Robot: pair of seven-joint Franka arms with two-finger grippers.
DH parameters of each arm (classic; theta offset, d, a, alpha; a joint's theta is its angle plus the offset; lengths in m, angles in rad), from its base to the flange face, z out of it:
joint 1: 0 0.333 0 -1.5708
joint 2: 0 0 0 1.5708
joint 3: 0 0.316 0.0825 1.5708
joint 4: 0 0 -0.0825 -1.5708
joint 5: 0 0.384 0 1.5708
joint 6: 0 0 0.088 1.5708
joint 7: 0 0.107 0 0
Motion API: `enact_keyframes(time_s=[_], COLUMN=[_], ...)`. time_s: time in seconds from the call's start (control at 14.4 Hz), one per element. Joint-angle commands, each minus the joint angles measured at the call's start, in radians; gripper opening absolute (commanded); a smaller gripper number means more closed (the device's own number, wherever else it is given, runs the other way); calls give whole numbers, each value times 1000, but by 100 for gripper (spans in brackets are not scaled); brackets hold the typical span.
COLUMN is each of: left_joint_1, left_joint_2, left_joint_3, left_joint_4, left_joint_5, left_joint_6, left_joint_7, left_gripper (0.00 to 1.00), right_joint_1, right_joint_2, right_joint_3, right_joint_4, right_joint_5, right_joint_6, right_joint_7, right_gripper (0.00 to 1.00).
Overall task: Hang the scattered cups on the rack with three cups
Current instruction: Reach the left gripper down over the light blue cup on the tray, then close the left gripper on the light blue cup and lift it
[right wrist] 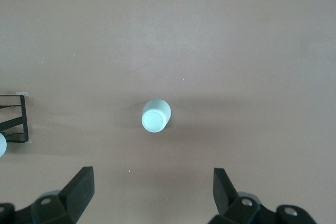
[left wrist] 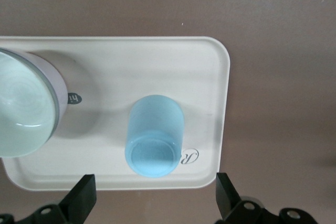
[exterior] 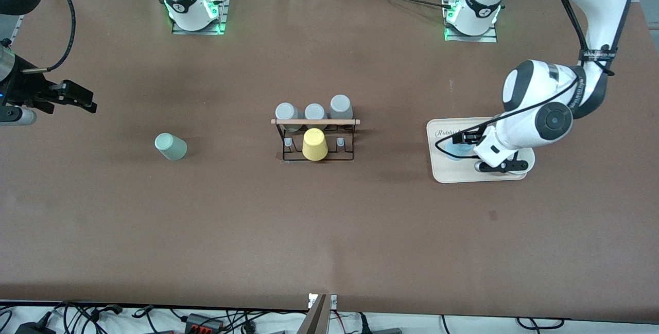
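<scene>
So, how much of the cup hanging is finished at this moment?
Done: the rack carries three grey cups and a yellow cup. In hand: nothing; the open left claw hovers over the light blue cup on the beige tray. Left: both scattered cups; the mint green cup stands on the table under the open right claw.

i see two glossy white franka arms with dark grey joint bands. green lights glow at each square metal base plate. the left arm [exterior: 545, 112] has a round grey joint cap, a black cable looped along it and a black lettered strap. black angular fingers [left wrist: 79, 199] show on the left gripper [left wrist: 152, 203].
</scene>
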Motion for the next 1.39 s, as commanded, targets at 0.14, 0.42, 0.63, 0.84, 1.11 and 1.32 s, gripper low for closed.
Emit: enact_keyframes(time_s=[0.14, 0.42, 0.63, 0.84, 1.11, 1.32], left_joint_1=[12, 15, 15, 11, 11, 15], left_joint_2=[-47, -15, -10, -9, -9, -19], left_joint_3=[-14, -13, -10, -10, -10, -8], left_joint_4=[-179, -199, -204, -207, -206, -181], left_joint_5=[9, 13, 13, 16, 35, 36], left_joint_6=[201, 275, 277, 277, 277, 260], left_joint_7=[-8, -11, -12, -14, -40, -40], left_gripper=[100, 100, 96, 86, 62, 49], right_joint_1=[-4, -3, -3, -4, -6, -6], right_joint_2=[-13, -12, -12, -10, -10, -12], right_joint_3=[1, 1, 1, 1, 0, 0], right_joint_4=[-8, -8, -8, -8, -8, -8], right_joint_5=[-10, -9, -9, -9, -9, -9], right_joint_6=[-2, 6, 6, 6, -1, -4], right_joint_7=[-6, -7, -7, -7, -7, -7], right_gripper=[100, 100, 100, 100, 100, 100])
